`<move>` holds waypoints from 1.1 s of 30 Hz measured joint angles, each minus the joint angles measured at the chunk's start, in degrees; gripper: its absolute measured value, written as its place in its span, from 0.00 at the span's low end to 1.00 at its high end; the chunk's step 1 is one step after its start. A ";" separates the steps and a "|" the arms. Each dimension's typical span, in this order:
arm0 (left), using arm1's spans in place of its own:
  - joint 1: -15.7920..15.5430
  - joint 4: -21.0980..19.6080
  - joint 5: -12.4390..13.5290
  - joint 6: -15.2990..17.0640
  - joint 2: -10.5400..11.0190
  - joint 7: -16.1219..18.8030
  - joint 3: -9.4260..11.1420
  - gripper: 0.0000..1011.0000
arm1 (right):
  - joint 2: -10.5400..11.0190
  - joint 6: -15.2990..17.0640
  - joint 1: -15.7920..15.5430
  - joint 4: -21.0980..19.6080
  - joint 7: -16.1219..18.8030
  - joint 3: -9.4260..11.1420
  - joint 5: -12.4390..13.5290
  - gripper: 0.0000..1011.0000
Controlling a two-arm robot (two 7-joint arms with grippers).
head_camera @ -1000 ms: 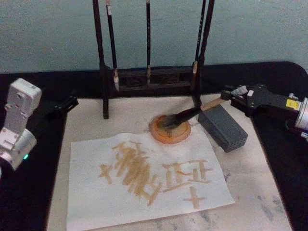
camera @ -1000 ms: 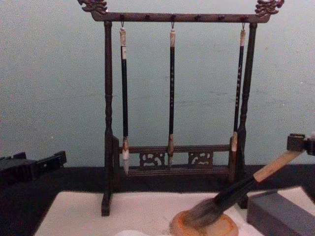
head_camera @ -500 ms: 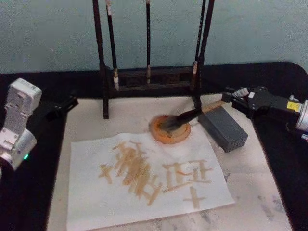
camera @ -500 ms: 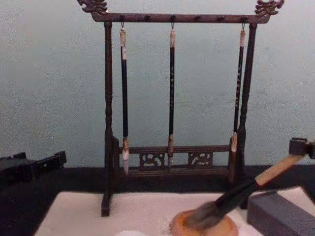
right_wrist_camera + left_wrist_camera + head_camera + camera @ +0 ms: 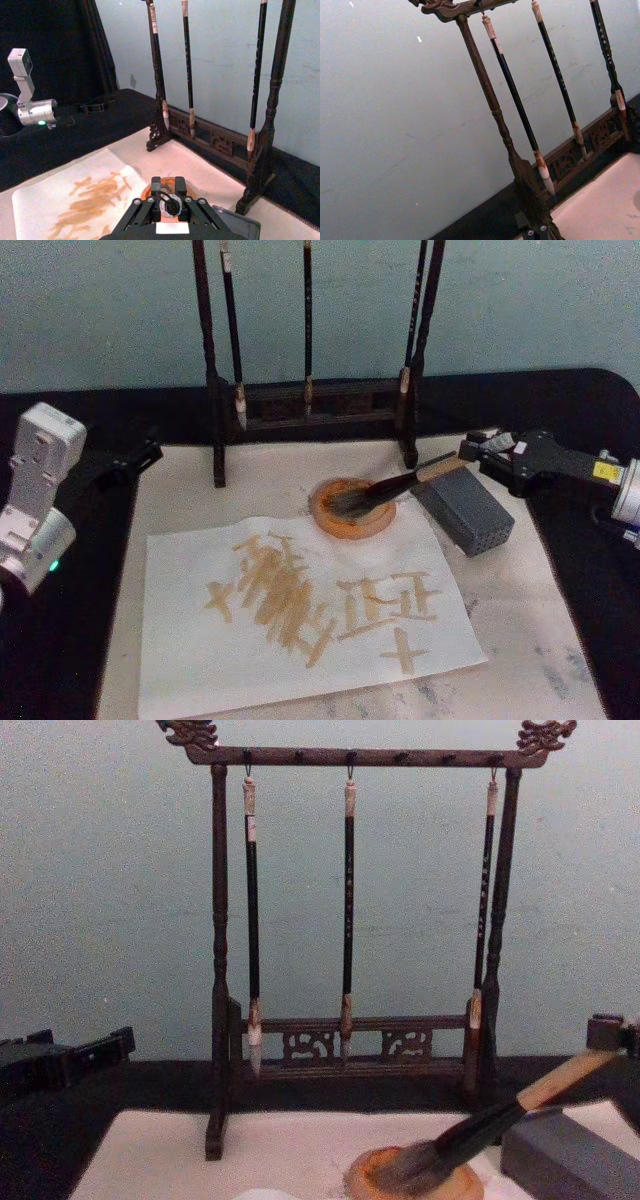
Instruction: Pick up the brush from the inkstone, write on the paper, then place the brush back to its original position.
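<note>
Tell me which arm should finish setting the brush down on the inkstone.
Right. The right gripper grips the brush by its handle end, with the bristles lying in the inkstone. The left gripper sits far off at the table's left side, away from both.

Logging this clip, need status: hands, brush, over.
Left hand parked, far left. Right hand at brush handle end. Bristles in inkstone, handle over grey block. Paper marked.

Dark carved wooden brush rack point(image 5: 218, 920), three slim dark-handled brushes point(image 5: 349, 910) hanging from it; grey rectangular block point(image 5: 463, 506) near its right foot.
</note>
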 joint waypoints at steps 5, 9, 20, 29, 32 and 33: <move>0.00 0.00 0.00 0.00 0.00 0.00 0.00 0.99 | -0.22 -0.09 -0.23 0.42 0.08 0.11 0.28 0.17; 0.00 0.00 0.00 0.00 0.00 0.00 0.00 0.99 | -0.41 -0.27 -0.36 0.87 0.38 0.26 0.63 0.17; 0.00 0.00 0.00 0.00 0.00 0.00 0.00 0.99 | -1.12 -0.75 -0.37 3.03 1.62 0.72 1.78 0.17; 0.00 0.00 0.00 0.00 0.00 0.00 0.00 0.99 | -1.28 -0.83 -0.54 3.21 1.52 0.75 1.86 0.17; 0.00 0.00 0.00 0.00 0.00 0.00 0.00 0.99 | -1.28 -0.83 -0.53 3.21 1.51 0.75 1.85 0.17; 0.00 0.00 0.00 0.00 0.00 0.00 0.00 0.99 | -1.27 -0.84 -0.53 3.21 1.51 0.75 1.85 0.17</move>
